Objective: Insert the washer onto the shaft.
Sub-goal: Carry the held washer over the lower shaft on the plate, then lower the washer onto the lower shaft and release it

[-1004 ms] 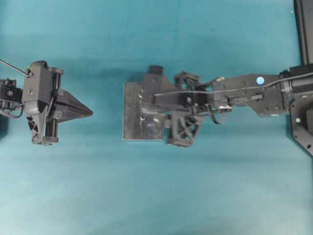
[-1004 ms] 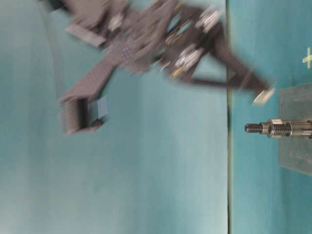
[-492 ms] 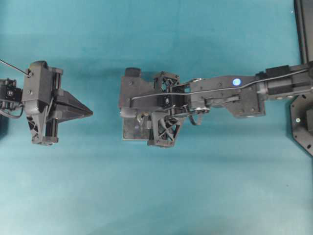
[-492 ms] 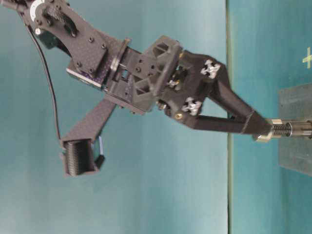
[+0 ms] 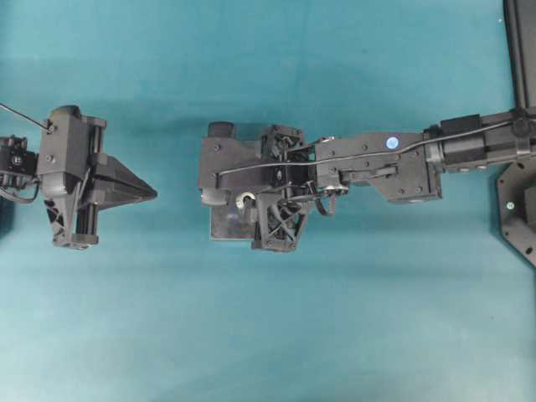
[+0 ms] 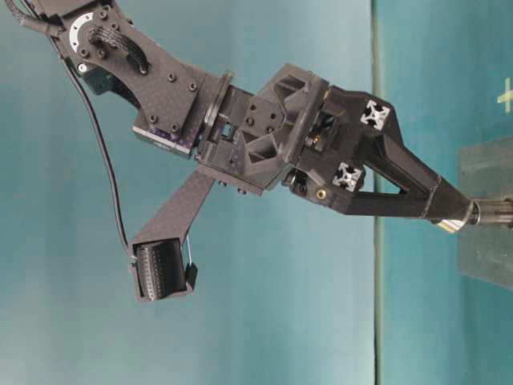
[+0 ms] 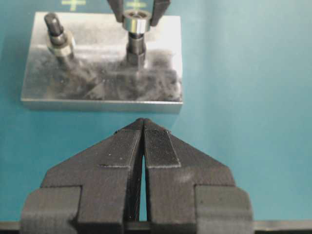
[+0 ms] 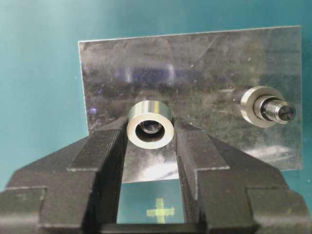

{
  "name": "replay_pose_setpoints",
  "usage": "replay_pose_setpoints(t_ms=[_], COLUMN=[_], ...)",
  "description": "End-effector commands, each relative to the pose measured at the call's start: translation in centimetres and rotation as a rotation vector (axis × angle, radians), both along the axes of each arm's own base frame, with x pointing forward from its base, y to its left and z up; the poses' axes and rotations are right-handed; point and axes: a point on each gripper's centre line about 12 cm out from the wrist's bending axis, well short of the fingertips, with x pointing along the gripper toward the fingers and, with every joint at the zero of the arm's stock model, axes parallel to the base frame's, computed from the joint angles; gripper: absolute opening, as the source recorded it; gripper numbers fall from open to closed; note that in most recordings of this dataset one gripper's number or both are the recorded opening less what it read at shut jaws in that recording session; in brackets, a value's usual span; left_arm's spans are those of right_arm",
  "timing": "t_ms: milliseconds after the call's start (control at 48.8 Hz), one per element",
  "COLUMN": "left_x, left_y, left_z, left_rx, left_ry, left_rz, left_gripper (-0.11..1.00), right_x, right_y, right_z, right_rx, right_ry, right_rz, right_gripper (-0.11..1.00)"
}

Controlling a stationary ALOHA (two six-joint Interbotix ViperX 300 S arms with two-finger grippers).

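Two shafts stand on the plate (image 8: 204, 63); the washer (image 8: 150, 124) is gripped by the right jaws over one shaft (image 7: 136, 46) for threading; left jaws are closed, empty.

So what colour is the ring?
Shiny silver. The ring, pinched in the right gripper, shows best from the right wrist.

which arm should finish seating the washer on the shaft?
Right. Its gripper already clamps the washer over the shaft; the left gripper sits shut, off the plate.
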Motion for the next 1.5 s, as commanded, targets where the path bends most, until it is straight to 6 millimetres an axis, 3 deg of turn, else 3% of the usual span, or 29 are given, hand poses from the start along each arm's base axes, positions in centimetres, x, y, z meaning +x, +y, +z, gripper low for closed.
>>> replay_pose_setpoints(t_ms=[0,553,615,717,758,922,1148,1270,1373,1475], left_x=[0.2,0.2,0.2,0.2,0.2,0.2,0.3,0.3,0.4,0.4], left_y=[0.0,0.0,0.0,0.0,0.0,0.0,0.0,0.0,0.0,0.0], left_z=[0.7,0.5,0.5,0.5,0.5,0.6,0.9,0.9,1.0,1.1], left_rx=[0.002,0.002,0.002,0.002,0.002,0.002,0.002,0.003,0.002,0.002], left_ry=[-0.026,-0.022,-0.022,-0.022,-0.022,-0.023,-0.034,-0.034,-0.035,-0.038], left_rz=[-0.002,-0.002,-0.002,-0.002,-0.002,-0.002,-0.002,-0.003,-0.002,-0.002], left_gripper=[0.0,0.0,0.0,0.0,0.0,0.0,0.0,0.0,0.0,0.0], right_x=[0.6,0.9,1.0,1.2,1.1,0.9,1.5,1.5,1.5,1.5], right_y=[0.2,-0.1,0.0,0.7,1.5,2.4,-0.9,-1.7,-1.0,1.3], right_z=[1.5,0.7,0.6,0.7,0.7,0.3,-0.3,-0.4,-0.6,-0.5], right_rx=[-0.002,-0.002,0.001,0.008,0.01,0.008,-0.01,-0.017,-0.01,-0.007], right_ry=[-0.043,-0.014,-0.01,-0.01,-0.008,0.015,0.02,0.025,0.029,0.029], right_rz=[0.012,0.004,0.003,0.016,0.03,0.05,-0.009,-0.022,-0.013,0.03], right_gripper=[0.34,0.34,0.4,0.61,0.63,0.6,0.59,0.59,0.59,0.59])
